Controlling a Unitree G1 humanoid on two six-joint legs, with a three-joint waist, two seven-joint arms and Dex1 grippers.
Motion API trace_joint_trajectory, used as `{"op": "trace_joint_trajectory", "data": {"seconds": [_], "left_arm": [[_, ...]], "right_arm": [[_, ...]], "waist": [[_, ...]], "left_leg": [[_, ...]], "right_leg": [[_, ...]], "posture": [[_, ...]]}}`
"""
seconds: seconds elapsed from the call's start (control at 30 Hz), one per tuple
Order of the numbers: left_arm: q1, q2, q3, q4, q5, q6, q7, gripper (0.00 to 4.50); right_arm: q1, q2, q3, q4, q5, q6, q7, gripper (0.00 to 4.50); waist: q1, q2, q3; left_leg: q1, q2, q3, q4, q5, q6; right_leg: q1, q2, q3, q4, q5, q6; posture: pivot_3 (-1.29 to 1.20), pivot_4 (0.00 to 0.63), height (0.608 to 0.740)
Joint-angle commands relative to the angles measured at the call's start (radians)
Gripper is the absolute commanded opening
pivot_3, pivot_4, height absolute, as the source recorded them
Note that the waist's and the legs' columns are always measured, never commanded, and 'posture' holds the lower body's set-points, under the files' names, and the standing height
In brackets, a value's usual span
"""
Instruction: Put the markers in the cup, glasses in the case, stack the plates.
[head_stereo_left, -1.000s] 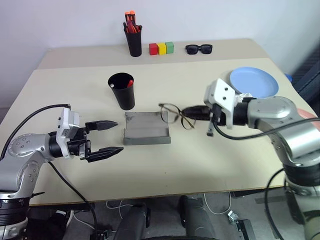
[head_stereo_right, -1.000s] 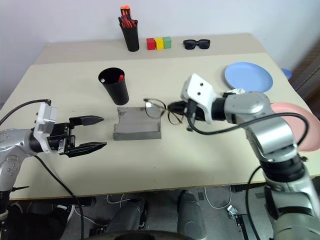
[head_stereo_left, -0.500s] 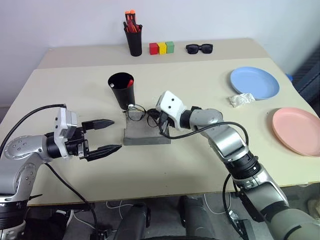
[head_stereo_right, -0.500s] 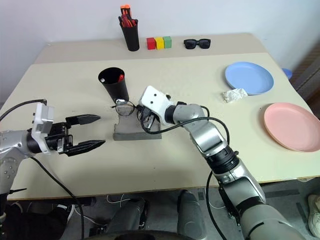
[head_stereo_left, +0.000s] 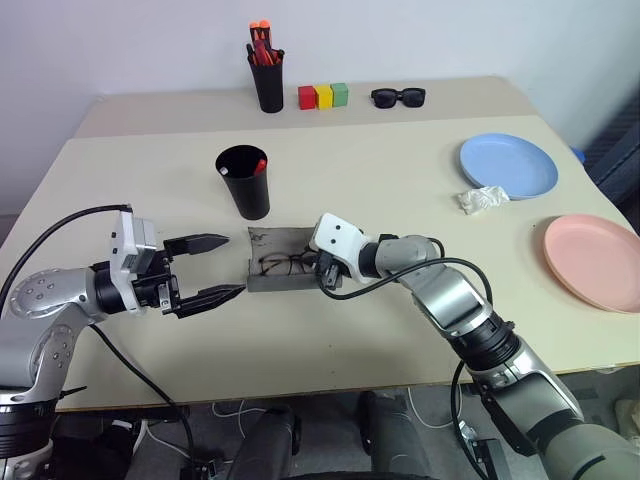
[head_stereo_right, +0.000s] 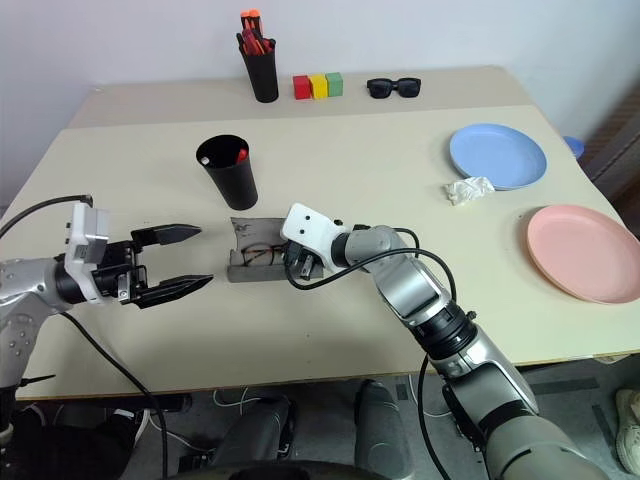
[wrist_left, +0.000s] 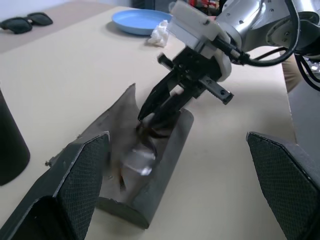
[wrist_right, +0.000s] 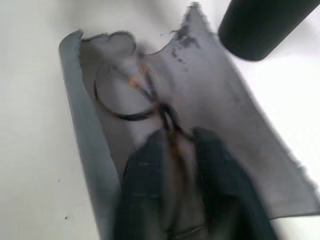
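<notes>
In the left eye view, you find the glasses (head_stereo_left: 285, 265) lying in the open grey case (head_stereo_left: 292, 272) at centre frame, just below the black cup (head_stereo_left: 244, 182) with a red-capped marker (head_stereo_left: 260, 166) inside. The right gripper (head_stereo_left: 327, 277) sits at the case's right end, against the frame. Treat the glasses as light, thin and fragile: in judgement, hold them at the bridge or a temple hinge, never on a lens, and avoid squeezing hard. The left gripper (head_stereo_left: 212, 267) hovers left of the case, spread wide and empty. Against the frame one second earlier, the right arm has carried the glasses from above the table right of the case down into it; the left gripper has kept its place. In the right eye view, the blue plate (head_stereo_right: 497, 155) and pink plate (head_stereo_right: 583, 250) lie apart at the right edge, not yet stacked. In the left wrist view, the right gripper's fingers (wrist_left: 159, 102) point down into the case and stand slightly parted around the frame; the grip appears to be loosening, so you cannot tell whether the glasses are fully released. In the right wrist view, the frame lies on the case lining, running between the two fingertips (wrist_right: 212, 150).
</notes>
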Motion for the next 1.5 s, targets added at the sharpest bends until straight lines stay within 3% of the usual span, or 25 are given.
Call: {"op": "trace_joint_trajectory", "data": {"seconds": [0.03, 0.13, 0.4, 0.63, 0.73, 0.87, 0.97, 1.0, 1.5], "left_arm": [[-0.027, -0.003, -0.008, 0.004, 0.001, -0.007, 0.01, 4.5], [-0.062, -0.013, -0.025, 0.027, 0.011, -0.005, 0.041, 4.5], [-0.234, -0.137, -0.13, 0.113, 0.122, -0.046, 0.184, 4.5], [-0.377, -0.294, -0.236, 0.207, 0.236, -0.071, 0.328, 4.5], [-0.438, -0.355, -0.268, 0.275, 0.282, -0.05, 0.401, 3.7], [-0.536, -0.407, -0.295, 0.377, 0.362, -0.026, 0.514, 1.81], [-0.555, -0.412, -0.331, 0.382, 0.385, 0.022, 0.511, 0.32], [-0.557, -0.415, -0.332, 0.379, 0.38, 0.053, 0.512, 0.03], [-0.633, -0.316, -0.427, 0.384, 0.432, 0.384, 0.447, 0.03]], "right_arm": [[-0.025, 0.026, -0.05, -0.054, 0.024, 0.01, -0.01, 2.9], [-0.044, 0.056, -0.1, -0.049, 0.046, 0.01, -0.032, 4.34], [-0.044, 0.103, -0.305, -0.094, 0.246, 0.008, 0.006, 4.34], [-0.005, 0.045, -0.324, -0.083, 0.243, -0.032, -0.009, 4.34], [0.007, 0.052, -0.32, -0.094, 0.249, -0.03, -0.025, 4.4], [0.015, 0.052, -0.299, -0.1, 0.235, -0.037, -0.042, 4.4], [0.017, 0.05, -0.298, -0.096, 0.233, -0.047, -0.052, 4.4], [0.017, 0.048, -0.299, -0.096, 0.233, -0.048, -0.056, 4.4], [0.055, 0.026, -0.296, -0.118, 0.248, -0.076, -0.043, 4.4]], "waist": [[0.0, 0.0, 0.0], [-0.001, 0.0, 0.0], [0.006, 0.0, 0.0], [0.0, 0.0, 0.0], [-0.001, 0.0, 0.0], [0.002, 0.0, 0.0], [0.001, 0.0, 0.0], [0.001, 0.0, 0.0], [-0.002, 0.0, 0.0]], "left_leg": [[0.0, 0.0, 0.0, 0.0, 0.0, 0.0], [0.0, 0.0, 0.0, 0.0, 0.0, 0.0], [0.0, 0.0, -0.001, 0.0, 0.0, 0.0], [0.0, -0.001, 0.0, 0.0, 0.0, -0.001], [0.0, -0.001, 0.0, 0.0, 0.0, -0.001], [0.0, -0.001, 0.0, 0.0, 0.001, -0.001], [-0.001, -0.001, 0.0, 0.0, 0.001, -0.001], [-0.001, -0.001, 0.0, 0.0, 0.001, -0.001], [0.0, -0.001, 0.0, 0.0, 0.001, -0.001]], "right_leg": [[0.0, 0.0, 0.0, 0.0, 0.0, 0.0], [0.0, 0.0, 0.0, 0.0, 0.0, 0.0], [0.001, 0.0, 0.0, -0.001, 0.0, 0.0], [0.0, 0.0, 0.0, -0.001, 0.0, 0.0], [0.0, 0.0, 0.0, 0.0, 0.001, 0.0], [0.0, 0.0, 0.0, 0.0, 0.001, 0.0], [0.0, 0.0, 0.0, -0.001, 0.001, 0.0], [0.0, 0.0, 0.0, -0.001, 0.001, 0.0], [0.0, 0.0, 0.0, -0.001, 0.001, 0.0]], "posture": [[0.0, 0.15, 0.74], [0.0, 0.15, 0.74], [0.0, 0.15, 0.74], [0.0, 0.15, 0.74], [0.0, 0.15, 0.74], [0.0, 0.15, 0.74], [0.0, 0.15, 0.74], [0.0, 0.15, 0.74], [0.0, 0.15, 0.74]]}}
